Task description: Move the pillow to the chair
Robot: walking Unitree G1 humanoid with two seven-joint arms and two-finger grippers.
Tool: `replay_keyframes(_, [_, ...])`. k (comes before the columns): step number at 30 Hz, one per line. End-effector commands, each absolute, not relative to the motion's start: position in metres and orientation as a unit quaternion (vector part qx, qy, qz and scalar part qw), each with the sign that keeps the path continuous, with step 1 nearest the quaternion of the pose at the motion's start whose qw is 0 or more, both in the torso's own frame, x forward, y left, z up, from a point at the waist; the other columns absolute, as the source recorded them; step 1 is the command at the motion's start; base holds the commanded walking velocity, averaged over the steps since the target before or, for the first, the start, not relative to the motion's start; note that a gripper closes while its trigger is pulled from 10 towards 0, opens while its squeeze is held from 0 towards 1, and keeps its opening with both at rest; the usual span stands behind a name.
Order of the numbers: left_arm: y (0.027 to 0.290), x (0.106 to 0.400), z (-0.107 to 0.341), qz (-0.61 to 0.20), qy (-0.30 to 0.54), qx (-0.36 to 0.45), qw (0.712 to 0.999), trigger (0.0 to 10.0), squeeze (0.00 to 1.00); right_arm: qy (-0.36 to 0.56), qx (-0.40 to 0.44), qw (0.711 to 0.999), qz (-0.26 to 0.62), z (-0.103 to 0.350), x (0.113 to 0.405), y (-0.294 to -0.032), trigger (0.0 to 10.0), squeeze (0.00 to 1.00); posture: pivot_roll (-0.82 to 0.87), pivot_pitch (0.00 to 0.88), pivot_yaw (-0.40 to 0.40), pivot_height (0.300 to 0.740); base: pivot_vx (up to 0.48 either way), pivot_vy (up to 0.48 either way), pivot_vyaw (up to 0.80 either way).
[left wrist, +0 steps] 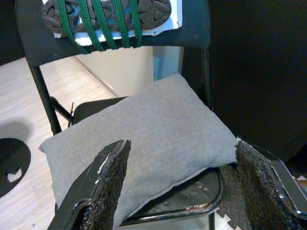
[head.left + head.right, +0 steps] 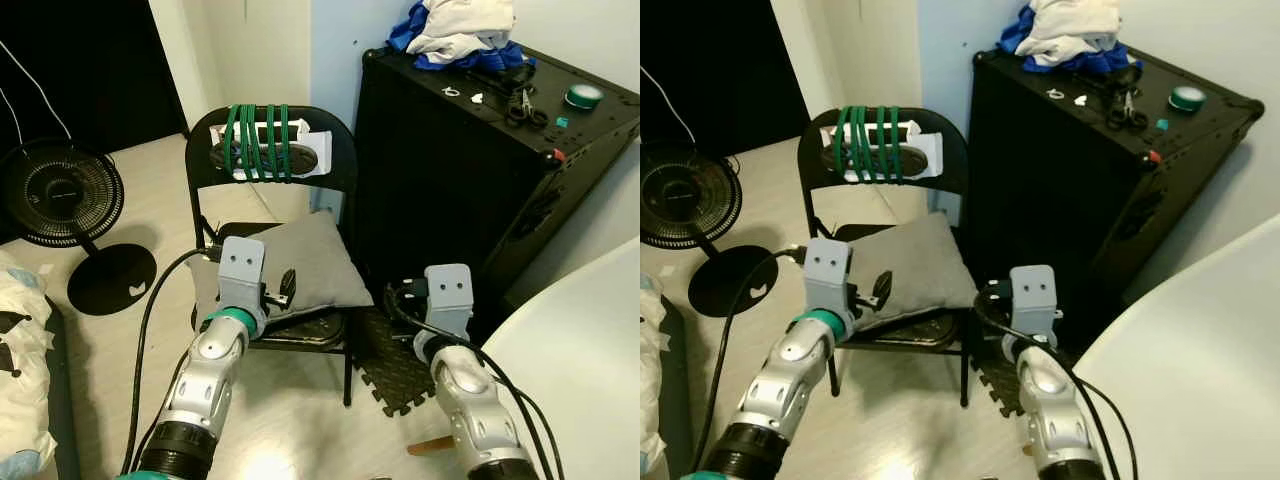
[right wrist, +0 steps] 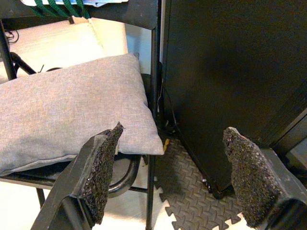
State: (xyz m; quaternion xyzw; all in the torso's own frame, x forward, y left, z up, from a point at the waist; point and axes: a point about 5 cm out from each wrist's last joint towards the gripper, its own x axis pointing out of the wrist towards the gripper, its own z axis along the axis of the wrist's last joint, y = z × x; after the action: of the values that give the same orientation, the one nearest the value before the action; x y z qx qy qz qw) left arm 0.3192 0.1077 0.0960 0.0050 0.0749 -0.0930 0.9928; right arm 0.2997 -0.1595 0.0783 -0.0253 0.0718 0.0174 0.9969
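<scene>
On the black folding chair point(image 2: 335, 150), the grey pillow point(image 2: 300, 262) is laid, beside a black cabinet point(image 2: 450, 170); both the left gripper point(image 1: 180, 184) and the right gripper point(image 3: 175, 177) are held spread, empty.

The two eye views are looking forward and down from the head at the chair point(image 2: 270, 210) and the black cabinet point(image 2: 470, 160), sharing nearly the same scene. The left wrist view is facing the pillow point(image 1: 139, 139) on the chair from close by. The right wrist view is looking between the chair's edge and the cabinet, catching the same pillow.
</scene>
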Motion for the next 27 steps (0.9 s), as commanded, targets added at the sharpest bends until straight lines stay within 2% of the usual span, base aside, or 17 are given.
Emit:
replay_keyframes(1, [0.11, 0.317, 0.092, -0.089, 0.083, 0.008, 0.992, 10.0, 0.0, 0.081, -0.024, 0.996, 0.019, 0.074, 0.296, -0.158, 10.0, 0.0, -0.08, 0.028, 0.091, 0.74, 0.0, 0.0, 0.0])
replay_keyframes(13, [0.131, 0.311, 0.082, -0.07, 0.092, 0.017, 0.993, 10.0, 0.0, 0.072, -0.007, 0.997, 0.01, 0.078, 0.301, -0.149, 10.0, 0.0, -0.02, 0.015, 0.115, 0.74, 0.0, 0.0, 0.0])
replay_keyframes(17, [0.136, 0.307, 0.079, -0.06, 0.093, 0.019, 0.994, 10.0, 0.0, 0.092, 0.005, 0.996, 0.001, 0.068, 0.296, -0.15, 10.0, 0.0, 0.01, 0.026, 0.083, 0.74, 0.0, 0.0, 0.0])
replay_keyframes(18, [0.137, 0.306, 0.077, -0.056, 0.093, 0.02, 0.994, 10.0, 0.0, 0.098, 0.003, 0.995, 0.008, 0.065, 0.295, -0.147, 10.0, 0.0, 0.02, 0.041, 0.045, 0.74, 0.0, 0.0, 0.0])
replay_keyframes(27, [0.141, 0.301, 0.074, -0.039, 0.09, 0.022, 0.995, 10.0, 0.0, 0.108, -0.016, 0.994, 0.032, 0.06, 0.293, -0.142, 10.0, 0.0, 0.03, 0.057, 0.017, 0.74, 0.0, 0.0, 0.0])
